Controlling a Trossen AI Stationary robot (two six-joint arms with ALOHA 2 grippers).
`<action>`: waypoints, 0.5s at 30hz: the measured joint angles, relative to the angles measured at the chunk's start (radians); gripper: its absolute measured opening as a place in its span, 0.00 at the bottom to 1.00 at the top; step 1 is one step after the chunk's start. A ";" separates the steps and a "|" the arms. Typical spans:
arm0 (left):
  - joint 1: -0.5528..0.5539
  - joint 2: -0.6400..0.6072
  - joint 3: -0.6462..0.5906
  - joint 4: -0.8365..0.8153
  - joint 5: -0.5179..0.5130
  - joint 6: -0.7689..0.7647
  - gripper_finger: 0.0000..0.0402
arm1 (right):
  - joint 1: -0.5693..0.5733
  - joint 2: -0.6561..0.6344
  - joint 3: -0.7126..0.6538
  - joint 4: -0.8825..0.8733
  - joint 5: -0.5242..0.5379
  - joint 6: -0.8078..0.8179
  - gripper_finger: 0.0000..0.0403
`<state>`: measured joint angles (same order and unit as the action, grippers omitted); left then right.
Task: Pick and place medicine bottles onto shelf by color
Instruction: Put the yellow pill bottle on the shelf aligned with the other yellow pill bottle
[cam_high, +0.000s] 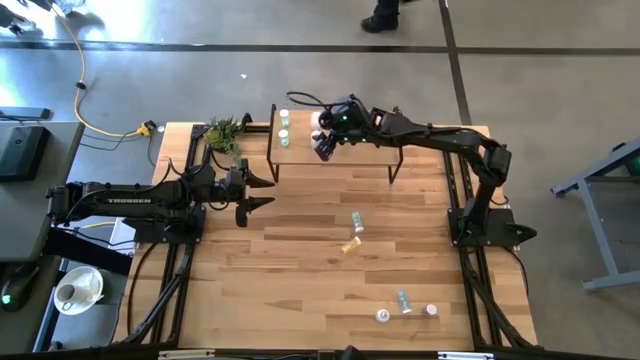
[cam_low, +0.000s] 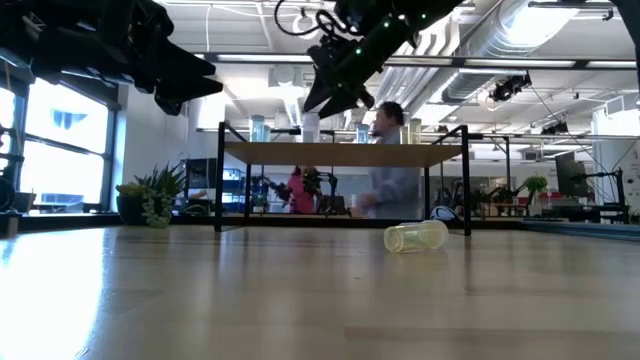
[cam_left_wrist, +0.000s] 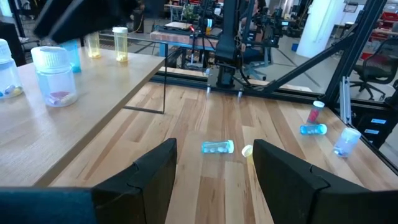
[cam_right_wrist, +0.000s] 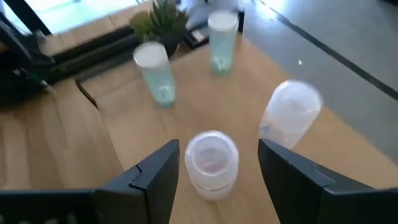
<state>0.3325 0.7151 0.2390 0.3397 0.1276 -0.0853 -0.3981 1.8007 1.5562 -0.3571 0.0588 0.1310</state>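
One word can be read: "TROSSEN", in white capitals along the left arm (cam_high: 128, 198), at the left of the high view; the teal bottles (cam_right_wrist: 160, 74) in the right wrist view carry small white marks, too blurred to read; no lettering shows on the other bottles in any view; nothing else legible on desk, shelf or room signs.
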 joint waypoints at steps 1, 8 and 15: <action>0.000 0.000 0.000 0.000 0.000 0.000 0.50 | 0.003 -0.012 0.000 0.000 -0.004 0.000 0.52; 0.000 0.000 0.000 -0.001 0.000 0.000 0.50 | 0.049 -0.103 0.000 -0.099 -0.007 -0.009 0.52; 0.000 0.000 0.000 -0.001 0.000 0.000 0.50 | 0.130 -0.157 0.000 -0.286 -0.007 -0.026 0.52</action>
<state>0.3322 0.7151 0.2390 0.3387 0.1280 -0.0849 -0.2683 1.6435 1.5562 -0.6431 0.0520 0.1047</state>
